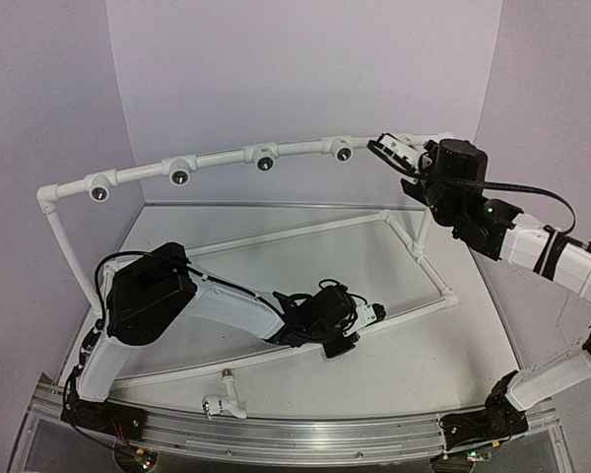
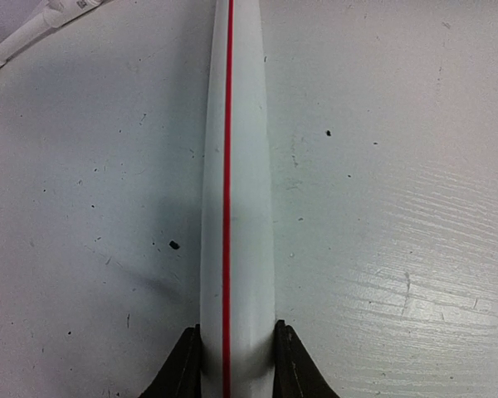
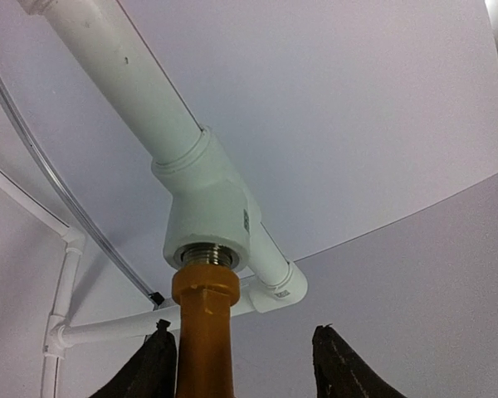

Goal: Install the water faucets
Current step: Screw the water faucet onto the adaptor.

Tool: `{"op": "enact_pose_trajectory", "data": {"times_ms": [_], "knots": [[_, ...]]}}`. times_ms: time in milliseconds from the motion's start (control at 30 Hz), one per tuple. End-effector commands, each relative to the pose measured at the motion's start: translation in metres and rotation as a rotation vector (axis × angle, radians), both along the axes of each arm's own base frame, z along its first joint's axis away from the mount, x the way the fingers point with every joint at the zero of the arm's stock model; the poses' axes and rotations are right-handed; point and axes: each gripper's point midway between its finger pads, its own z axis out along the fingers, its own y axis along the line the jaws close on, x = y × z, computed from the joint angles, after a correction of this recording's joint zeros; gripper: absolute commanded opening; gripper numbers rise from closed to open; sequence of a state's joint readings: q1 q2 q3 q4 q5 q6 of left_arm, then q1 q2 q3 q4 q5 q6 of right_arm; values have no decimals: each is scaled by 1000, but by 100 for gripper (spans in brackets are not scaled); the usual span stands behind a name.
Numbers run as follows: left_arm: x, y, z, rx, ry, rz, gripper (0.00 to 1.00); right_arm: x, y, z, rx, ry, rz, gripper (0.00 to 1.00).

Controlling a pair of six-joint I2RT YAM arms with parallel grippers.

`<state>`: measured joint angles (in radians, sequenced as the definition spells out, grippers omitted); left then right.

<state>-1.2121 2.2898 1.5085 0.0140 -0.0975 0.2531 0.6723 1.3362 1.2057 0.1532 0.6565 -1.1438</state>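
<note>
Orange faucet, seen from the right wrist camera, stands upright under a white pipe fitting, its metal thread entering the fitting's round socket; the right hand sits around it with its jaws apart, one finger just beside the faucet's body and the other finger well clear of it on the far side, so the hand is open and not clamped. In the overhead view the right arm reaches up to the right end of the top rail of a white pipe frame, which carries a row of round dark sockets; whether the orange faucet shows there cannot be told. A white faucet lies on the pale counter at the near edge, between the two arm bases and apart from both hands. The left arm stretches low across the counter; the left hand is closed on the frame's lower pipe, a white tube with a thin red line along it, a dark finger pressed against each side of it.
</note>
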Motion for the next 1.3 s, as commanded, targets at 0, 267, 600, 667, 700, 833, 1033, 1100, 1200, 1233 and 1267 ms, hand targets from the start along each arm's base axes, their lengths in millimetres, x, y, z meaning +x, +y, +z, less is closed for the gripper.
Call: {"op": "enact_pose_trajectory", "data": {"times_ms": [0,267,600,667,700,833,1033,1100,1200,1233,1267], "knots": [[-83,78,-120,418,252,-169,0,2,-9,21,45,-78,-59,50],[-84,79,-120,420,252,-171,0,12,-5,10,36,-48,-87,21],[-84,79,-120,420,253,-171,0,10,19,-13,345,147,31,0],[-85,80,-121,421,254,-172,0,9,23,-14,409,181,60,0],[-85,80,-121,422,254,-172,0,10,24,-16,444,197,70,0],[-85,80,-121,422,255,-171,0,12,30,-28,567,270,107,0],[-85,82,-121,424,254,-171,0,14,41,-36,769,358,156,0],[-86,82,-120,423,256,-172,0,15,42,-38,833,385,165,0],[-86,83,-120,424,257,-173,0,15,41,-41,891,411,171,0],[-86,83,-120,424,257,-173,0,15,41,-41,899,414,172,0],[-86,82,-120,424,257,-173,0,15,40,-41,898,413,172,0]]}}
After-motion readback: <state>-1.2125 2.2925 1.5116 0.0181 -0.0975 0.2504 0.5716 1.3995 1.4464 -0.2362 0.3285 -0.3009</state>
